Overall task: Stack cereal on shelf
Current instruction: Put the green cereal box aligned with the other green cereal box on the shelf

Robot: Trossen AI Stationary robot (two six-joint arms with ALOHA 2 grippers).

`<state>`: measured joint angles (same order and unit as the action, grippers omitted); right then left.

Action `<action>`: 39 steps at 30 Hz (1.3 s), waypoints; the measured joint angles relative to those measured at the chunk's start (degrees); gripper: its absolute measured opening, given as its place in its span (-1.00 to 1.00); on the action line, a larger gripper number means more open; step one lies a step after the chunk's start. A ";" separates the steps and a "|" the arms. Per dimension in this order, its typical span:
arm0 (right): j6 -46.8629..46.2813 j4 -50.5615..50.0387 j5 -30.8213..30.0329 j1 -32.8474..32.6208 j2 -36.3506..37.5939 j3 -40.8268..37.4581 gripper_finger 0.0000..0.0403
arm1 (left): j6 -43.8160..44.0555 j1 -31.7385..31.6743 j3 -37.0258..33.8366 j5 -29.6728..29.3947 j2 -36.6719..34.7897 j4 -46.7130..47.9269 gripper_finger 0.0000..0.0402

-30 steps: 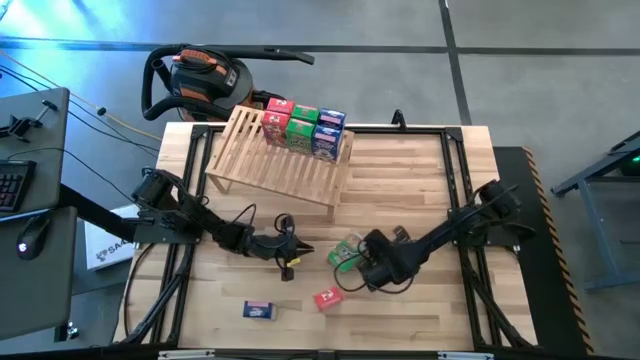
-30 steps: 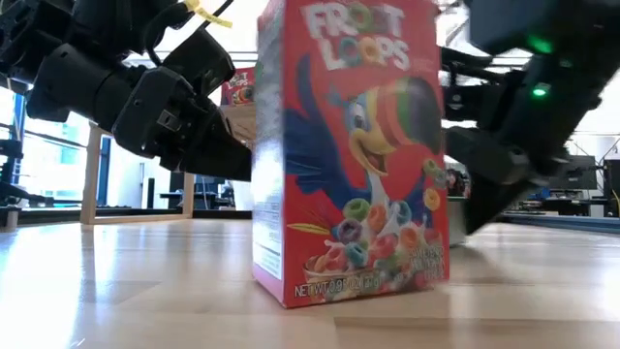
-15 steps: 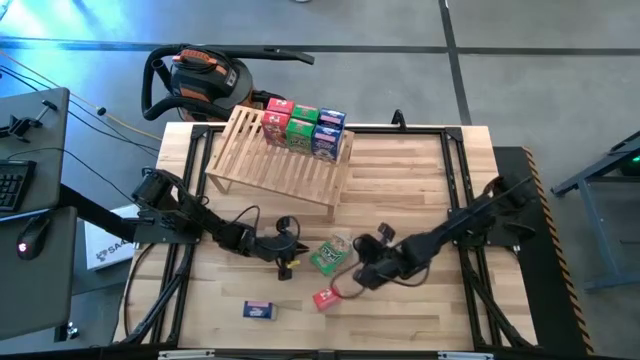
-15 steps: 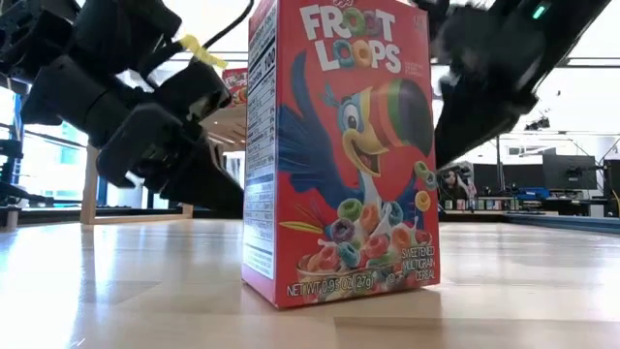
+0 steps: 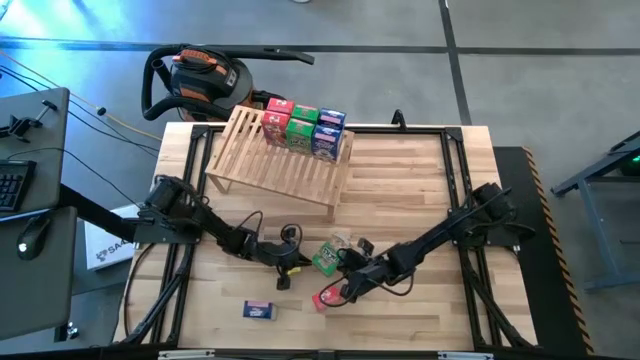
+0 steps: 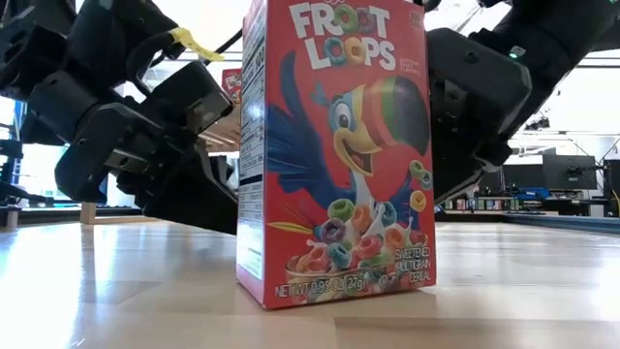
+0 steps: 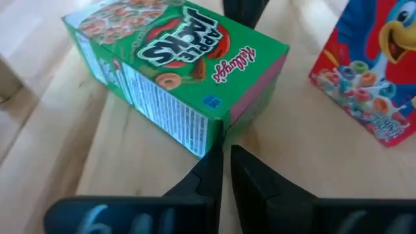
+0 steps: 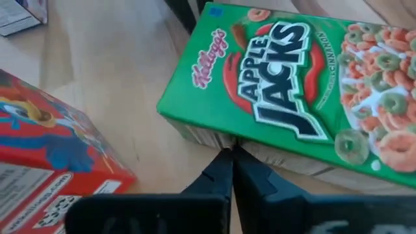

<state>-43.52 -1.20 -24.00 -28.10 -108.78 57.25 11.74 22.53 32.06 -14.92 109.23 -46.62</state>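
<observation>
A green Apple Jacks box [image 5: 327, 258] lies flat on the table between my two grippers. My left gripper [image 5: 293, 263] is shut at one corner of the box [image 7: 175, 58]. My right gripper [image 5: 345, 283] is shut at a long side of the box [image 8: 292, 84]. A red Froot Loops box [image 5: 324, 298] stands upright on its base [image 6: 339, 155], just near of the right gripper. A blue-and-white box [image 5: 259, 311] lies flat near the table's near edge. The slatted wooden shelf [image 5: 275, 165] stands on its legs at the far left, with several boxes [image 5: 300, 125] on its far end. My left gripper [image 7: 224, 156] meets the green box's bottom corner [image 7: 218, 140] with its shut fingertips, coming low from the table's left. The box lies flat on the table. My right gripper [image 8: 231, 156] has its shut fingertips against the box's long side wall [image 8: 221, 138], coming low from the right and near side.
The red box [image 8: 45, 156] stands close beside my right gripper, and the blue-and-white box [image 8: 23, 13] lies farther left. Bare tabletop spreads over the right half and between shelf and grippers. A vacuum cleaner [image 5: 200, 75] sits on the floor beyond the far edge.
My right gripper has moved left and toward the near edge, sinking low beside the red box. The green box, earlier at that gripper, now lies flat a little farther left. My left gripper has moved down and slightly toward the near edge. The red box has turned slightly.
</observation>
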 joint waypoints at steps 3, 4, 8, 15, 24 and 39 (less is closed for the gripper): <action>0.68 0.34 0.24 0.08 -0.01 0.00 -1.00 | -1.11 0.58 1.17 -0.07 0.75 -0.03 -0.90; 1.01 0.36 0.31 0.00 0.04 0.00 -1.00 | -1.61 0.58 1.48 -0.07 0.81 -0.04 -0.90; 1.55 0.54 0.27 0.07 0.14 0.00 -1.00 | -2.91 0.39 1.70 -0.25 -0.38 0.03 -0.90; 1.51 0.15 0.28 0.01 2.49 -0.07 -1.00 | -4.38 0.32 1.64 -0.61 -4.02 -0.12 -0.90; -1.73 -2.55 0.01 -0.31 9.23 -0.07 -1.00 | -1.39 0.32 1.64 -0.76 -7.93 0.03 -0.90; -23.40 -2.44 0.54 0.06 11.40 -0.04 -1.00 | 13.32 -1.13 1.74 -1.03 -13.61 -0.66 -0.90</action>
<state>-66.92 -3.64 -23.47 -28.03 -97.38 57.21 25.06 21.40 33.80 -15.95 95.62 -47.28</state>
